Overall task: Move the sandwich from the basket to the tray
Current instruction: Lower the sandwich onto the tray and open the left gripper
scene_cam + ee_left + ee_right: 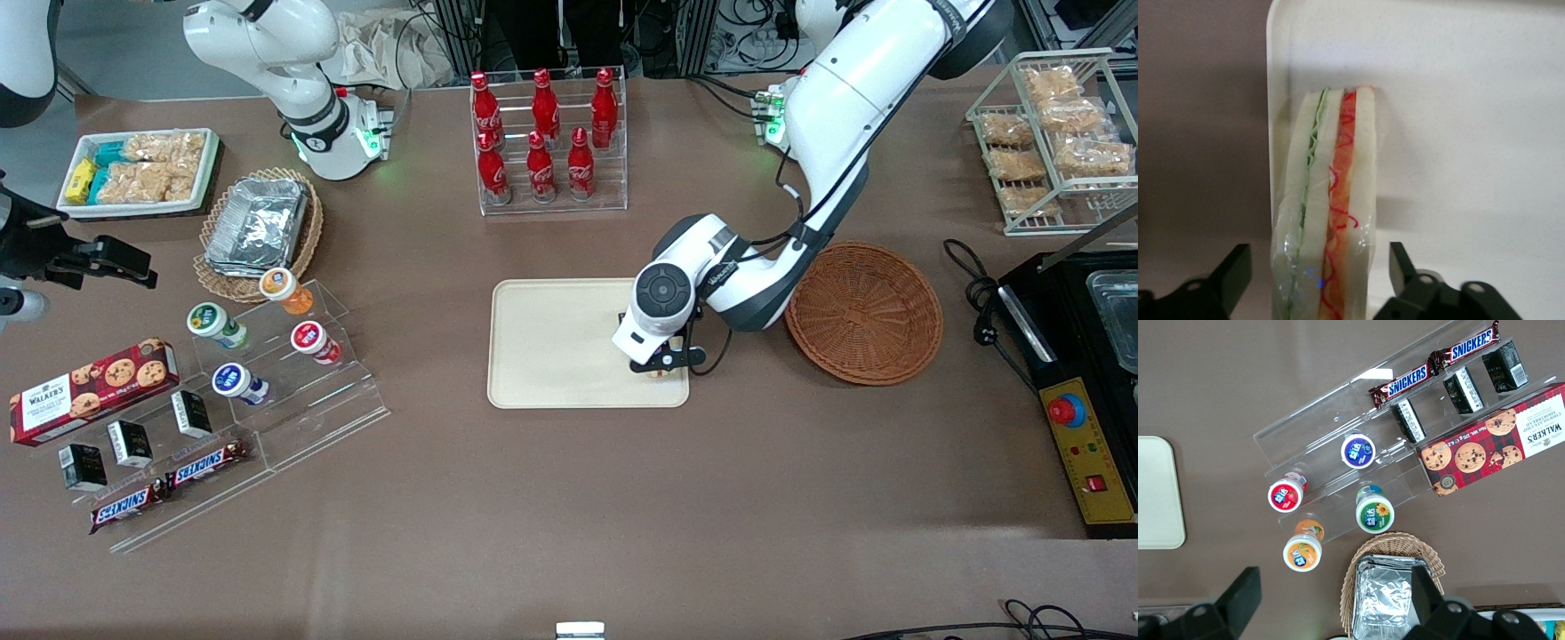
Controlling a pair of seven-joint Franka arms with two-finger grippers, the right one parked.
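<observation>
While its two fingers (1235, 267) are standing well apart, the left arm's gripper (662, 366) is hovering low over the tray (551, 347), close to the centre of the front frame. In the wrist view the gripper (1319, 257) is straddling the sandwich (1328, 213) with a clear gap on each side, so it is gripping nothing. The sandwich, wrapped in clear film, is sitting on the tray (1458, 100) on a narrow face, with its green and red-orange filling edge facing the wrist camera. It is resting just beside the tray's low rim, at the rounded corner that lies nearest the front camera and toward the working arm's end. The brown table (1198, 133) is showing right alongside.

The reddish-brown basket (864, 311) is lying empty, near the tray toward the working arm's end of the table. By these signs the placing is looking all but finished.

Trouble from here would most likely be a topple. The wedge is balancing on a thin face next to the rim, and a finger brushing it or snagging the loose film as the arm lifts could be tipping it over the rim onto the table.
</observation>
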